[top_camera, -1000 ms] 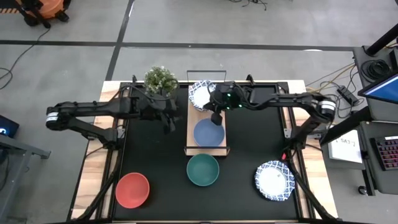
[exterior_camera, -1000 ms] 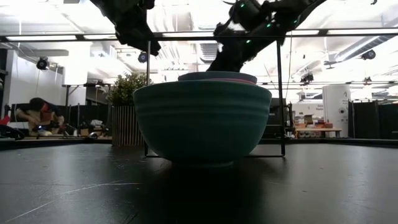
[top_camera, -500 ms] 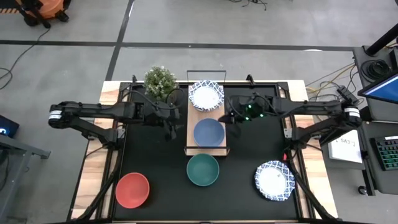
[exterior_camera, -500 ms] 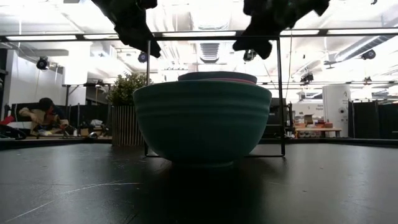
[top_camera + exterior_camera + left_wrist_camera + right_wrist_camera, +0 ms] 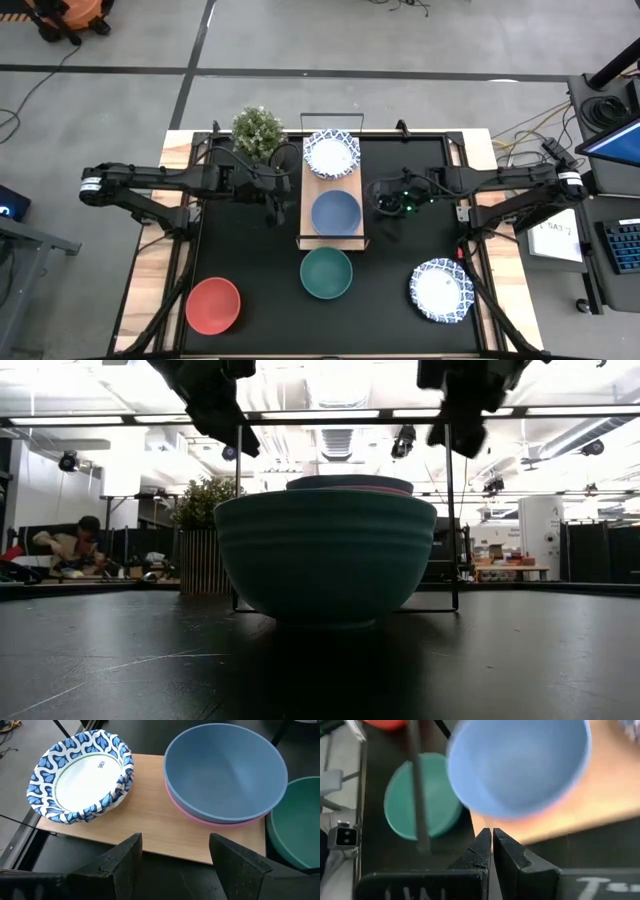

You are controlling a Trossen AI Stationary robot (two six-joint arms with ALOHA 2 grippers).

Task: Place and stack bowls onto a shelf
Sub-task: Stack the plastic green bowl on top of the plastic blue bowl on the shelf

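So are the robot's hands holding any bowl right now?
No. The left gripper is open and empty, and the right gripper is shut on nothing.

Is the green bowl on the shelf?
No. The green bowl sits on the black mat, just off the shelf's end.

Shelf (image 5: 334, 188): we see a patterned bowl (image 5: 331, 154) and blue bowl (image 5: 336, 212).
Mat (image 5: 250, 260): green bowl (image 5: 326, 272), red bowl (image 5: 213, 305), another patterned bowl (image 5: 441, 290).

grey concrete floor (image 5: 120, 40) crossed by dark tape lines surrounds the table. a keyboard (image 5: 620, 243) sits at the right. in the low view, ceiling strip lights (image 5: 330, 413) glow; a person (image 5: 70, 545) crouches far left.
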